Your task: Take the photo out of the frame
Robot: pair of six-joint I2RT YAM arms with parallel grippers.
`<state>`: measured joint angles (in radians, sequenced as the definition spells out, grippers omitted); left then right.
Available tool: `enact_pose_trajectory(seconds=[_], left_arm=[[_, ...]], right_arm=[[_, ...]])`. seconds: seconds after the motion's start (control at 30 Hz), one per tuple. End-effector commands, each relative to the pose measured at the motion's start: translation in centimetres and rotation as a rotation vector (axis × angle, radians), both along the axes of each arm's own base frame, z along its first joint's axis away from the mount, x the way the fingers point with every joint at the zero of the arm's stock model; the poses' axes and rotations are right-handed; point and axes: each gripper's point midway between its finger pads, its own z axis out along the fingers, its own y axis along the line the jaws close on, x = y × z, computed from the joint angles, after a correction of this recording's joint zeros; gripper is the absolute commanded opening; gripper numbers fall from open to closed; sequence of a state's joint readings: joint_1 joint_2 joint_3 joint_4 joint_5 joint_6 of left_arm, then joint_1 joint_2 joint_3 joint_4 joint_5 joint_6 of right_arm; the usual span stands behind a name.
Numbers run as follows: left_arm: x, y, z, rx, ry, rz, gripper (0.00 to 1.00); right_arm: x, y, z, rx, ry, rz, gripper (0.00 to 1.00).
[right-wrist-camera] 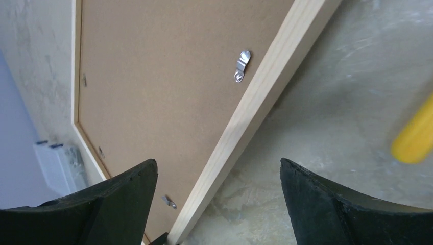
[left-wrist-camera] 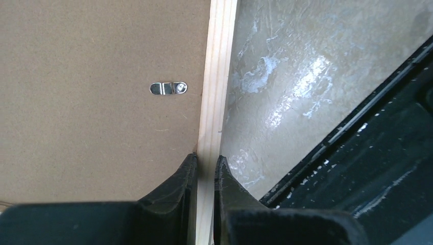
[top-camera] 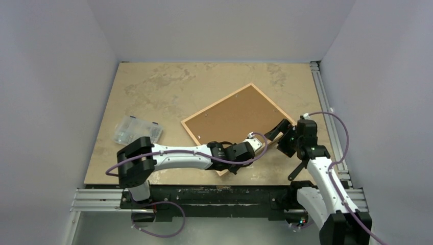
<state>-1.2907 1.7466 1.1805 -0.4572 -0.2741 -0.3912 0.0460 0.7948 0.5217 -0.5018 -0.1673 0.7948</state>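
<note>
Frame back-up, skewed on table right of centre, brown backing board seated in it, photo hidden, left gripper pinched tight on frame's near rail, right gripper jaws spread wide above same rail, holding nothing

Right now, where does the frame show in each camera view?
Top external: the frame is a tilted rectangle, right of centre.
Left wrist: the frame is a pale vertical strip at centre.
Right wrist: the frame is a pale diagonal strip from upper right to bottom centre.
Shared landmark: the brown backing board inside it.
</note>
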Motion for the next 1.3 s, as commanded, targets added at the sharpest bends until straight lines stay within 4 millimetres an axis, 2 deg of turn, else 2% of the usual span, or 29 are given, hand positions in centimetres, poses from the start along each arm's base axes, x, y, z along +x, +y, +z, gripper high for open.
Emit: enact_pose_trajectory(seconds=[0.0, 0.13, 0.27, 0.53, 0.63, 0.73, 0.77, 0.83, 0.93, 0.97, 1.0, 1.1, 1.2, 1.27], left_arm=[[0.0, -1.7, 6.0, -0.155, -0.013, 0.015, 0.0], [-0.1, -1.8, 8.0, -0.188, -0.022, 0.0, 0.0], [-0.3, -2.1, 9.7, -0.219, -0.022, -0.017, 0.0], [-0.7, -2.4, 11.2, -0.251, 0.0, -0.018, 0.0], [-0.9, -2.8, 11.9, -0.273, 0.009, -0.025, 0.0], [-0.9, -3.2, 12.4, -0.289, 0.011, -0.031, 0.0], [-1.0, -3.3, 12.5, -0.291, 0.012, -0.034, 0.0], [-1.1, -3.4, 12.8, -0.301, 0.018, -0.041, 0.0], [-1.3, -3.3, 13.7, -0.309, 0.022, -0.054, 0.0], [-1.2, -3.0, 14.2, -0.31, 0.023, -0.052, 0.05], [-1.1, -2.7, 14.9, -0.321, 0.025, -0.05, 0.16], [-0.6, -1.1, 18.0, -0.394, 0.046, -0.032, 0.42], [0.8, 2.1, 22.4, -0.49, 0.029, 0.005, 0.54], [2.0, 5.0, 25.4, -0.539, -0.033, 0.045, 0.58]], right_arm=[[1.2, 3.7, 0.7, 0.152, -0.1, 0.197, 0.87], [1.3, 4.0, -0.6, 0.16, -0.085, 0.212, 0.85], [1.8, 5.2, -0.9, 0.252, -0.109, 0.218, 0.73], [3.0, 5.7, 1.3, 0.321, -0.228, 0.135, 0.63], [3.2, 6.4, 1.2, 0.31, -0.214, 0.117, 0.62], [3.2, 7.3, 0.8, 0.288, -0.19, 0.104, 0.57], [3.3, 7.5, 0.6, 0.276, -0.178, 0.098, 0.54], [3.4, 7.6, 0.4, 0.25, -0.162, 0.087, 0.42], [3.7, 6.8, 0.8, 0.168, -0.148, 0.075, 0.16], [4.0, 6.3, 1.2, 0.131, -0.154, 0.07, 0.08], [4.2, 6.0, 1.8, 0.101, -0.161, 0.074, 0.01], [5.0, 5.2, 3.9, 0.004, -0.156, 0.094, 0.0], [5.5, 4.2, 6.2, -0.102, -0.134, 0.118, 0.0], [6.2, 2.8, 8.3, -0.21, -0.132, 0.11, 0.0]])
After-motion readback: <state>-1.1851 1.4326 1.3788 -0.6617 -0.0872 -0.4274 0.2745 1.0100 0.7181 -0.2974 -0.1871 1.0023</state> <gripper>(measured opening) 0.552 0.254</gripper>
